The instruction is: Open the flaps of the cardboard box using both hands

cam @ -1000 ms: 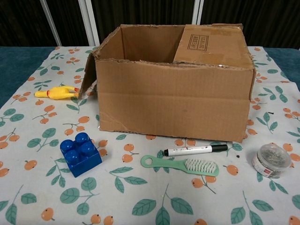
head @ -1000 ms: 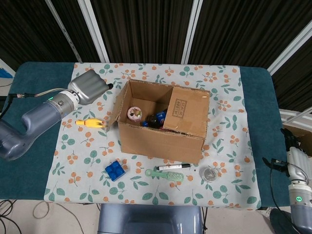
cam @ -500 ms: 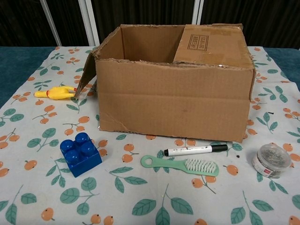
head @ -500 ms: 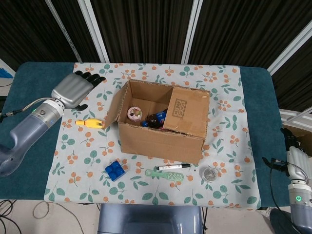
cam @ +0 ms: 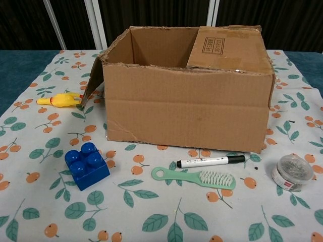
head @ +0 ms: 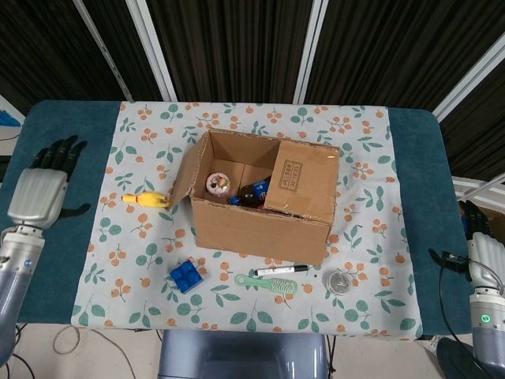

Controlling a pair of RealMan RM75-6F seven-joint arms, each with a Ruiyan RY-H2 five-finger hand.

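The cardboard box (head: 260, 221) (cam: 186, 106) stands mid-table. Its left flap (head: 182, 178) (cam: 92, 85) hangs outward and down; its right flap (head: 301, 180) (cam: 228, 48) lies folded over the right half of the opening. A pink-topped item (head: 218, 185) and a dark bottle (head: 252, 193) show inside. My left hand (head: 41, 189) hovers over the teal cloth at the far left, fingers spread, holding nothing, well apart from the box. My right hand (head: 478, 245) is at the far right edge, partly cut off; its fingers look apart and hold nothing. Neither hand shows in the chest view.
A yellow rubber chicken (head: 144, 200) (cam: 60, 100) lies left of the box. In front lie a blue brick (head: 186, 275) (cam: 86, 165), a green brush (head: 268, 283) (cam: 196, 177), a marker (head: 282, 271) (cam: 210, 162) and a small round tin (head: 340, 281) (cam: 294, 171).
My left hand has drawn back from the box's left flap, leftward off the flowered cloth to the table's far left. The left flap hangs slightly farther out. The right hand barely shifted.
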